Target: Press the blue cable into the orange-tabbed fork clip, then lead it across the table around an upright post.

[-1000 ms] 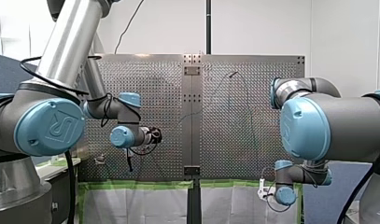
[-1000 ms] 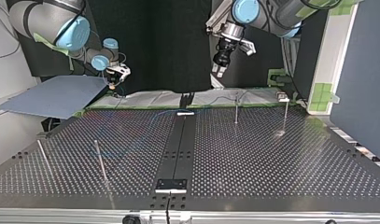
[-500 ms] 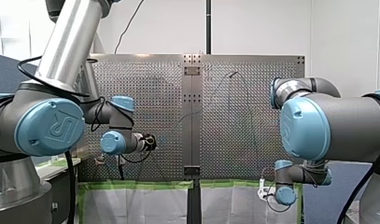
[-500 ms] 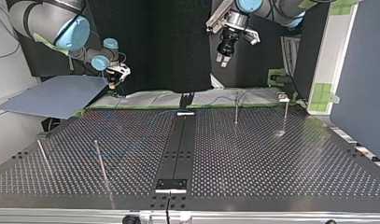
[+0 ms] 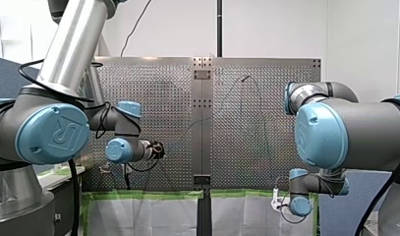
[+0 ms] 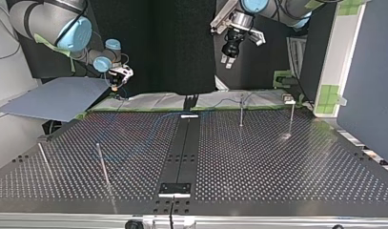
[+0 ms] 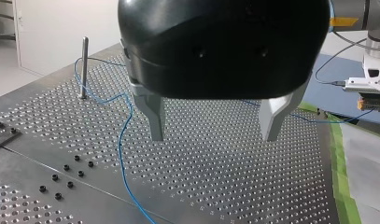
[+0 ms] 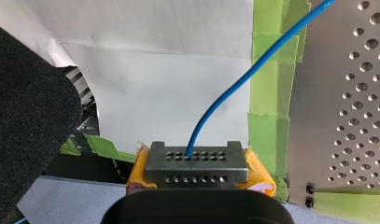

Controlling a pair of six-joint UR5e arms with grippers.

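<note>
A thin blue cable (image 7: 123,140) lies loose on the perforated table (image 7: 234,186) and bends around an upright post (image 7: 84,65). My left gripper (image 7: 214,135) hangs open above the table with nothing between its metal fingers (image 7: 155,119); the cable runs beside it. In the top view it (image 6: 226,62) is high over the far edge. My right gripper (image 8: 197,163), with yellow pads, is shut on the blue cable (image 8: 243,79) off the table's edge; it also shows in the top view (image 6: 115,86). A small clip (image 5: 105,168) sits near the front view's left edge.
Several thin upright posts stand on the table, two at the top view's right (image 6: 241,112) (image 6: 291,119) and two at its left (image 6: 102,164) (image 6: 44,160). A dark centre strip (image 6: 179,152) divides the table. Green tape (image 8: 267,93) lines the edge.
My left gripper rose in the top view and drew back toward the front view's lower left, then held still. My right arm has not moved.
</note>
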